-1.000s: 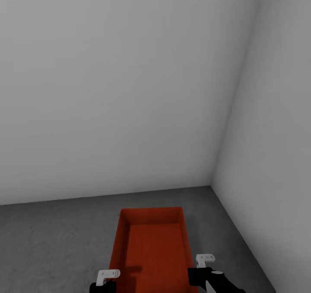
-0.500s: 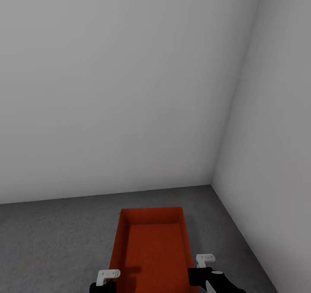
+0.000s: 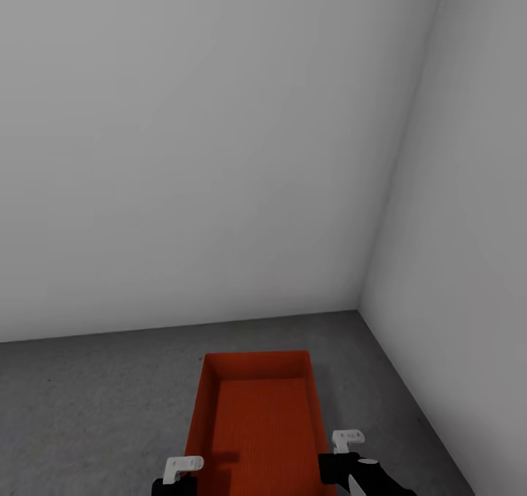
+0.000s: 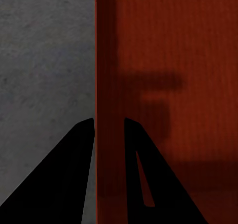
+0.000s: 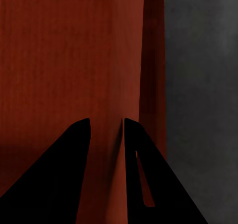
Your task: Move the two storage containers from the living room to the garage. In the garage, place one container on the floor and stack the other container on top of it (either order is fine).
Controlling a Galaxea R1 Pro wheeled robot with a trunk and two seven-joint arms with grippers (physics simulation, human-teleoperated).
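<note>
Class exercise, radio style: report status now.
Left gripper and right gripper each straddle a side wall of an orange-red plastic bin. Grey concrete floor below. Nothing obstructing.

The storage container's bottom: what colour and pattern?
Orange-red with fine ribs, on the storage container; clearest in the head view.

There are two orange-red bins, stacked. They sit between the two end effectors. There are two end effectors: the left end effector (image 3: 181, 474) is at one long side of the bins and the right end effector (image 3: 344, 452) is at the other. Each end effector has two dark fingers (image 4: 74, 174). There are two pale walls and one grey floor (image 3: 88, 408).
</note>
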